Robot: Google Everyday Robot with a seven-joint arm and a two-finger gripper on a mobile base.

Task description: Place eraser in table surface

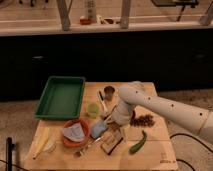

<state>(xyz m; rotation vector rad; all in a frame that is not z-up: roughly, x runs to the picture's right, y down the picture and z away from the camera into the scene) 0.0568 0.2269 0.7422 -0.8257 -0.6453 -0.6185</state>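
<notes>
- Gripper (114, 120) is low at the centre of the frame, over the middle of the table surface (160, 157), among clutter.
- Whether it is wide, narrow or holding something: cannot tell, it is hidden by the wrist.
- Eraser: not surely made out. The blue-grey lump (98, 129) just lower left of the gripper may be it, and it seems to lie on or near the wood.
- Step, as a judgement: the set-down or release phase over the tabletop.
- The next move calls for a bare patch of wood, a release, then a straight lift that avoids the neighbouring items.
- Counts:
  - one green tray (60, 97), upper left
  - one orange bowl (75, 134)
  - one small green cup (92, 109)
  - one dark cup (109, 91)
  - one brown packet (111, 143)
  - one long green vegetable (138, 142)
  - one reddish cluster (144, 120)
  - one arm (165, 107)
</notes>
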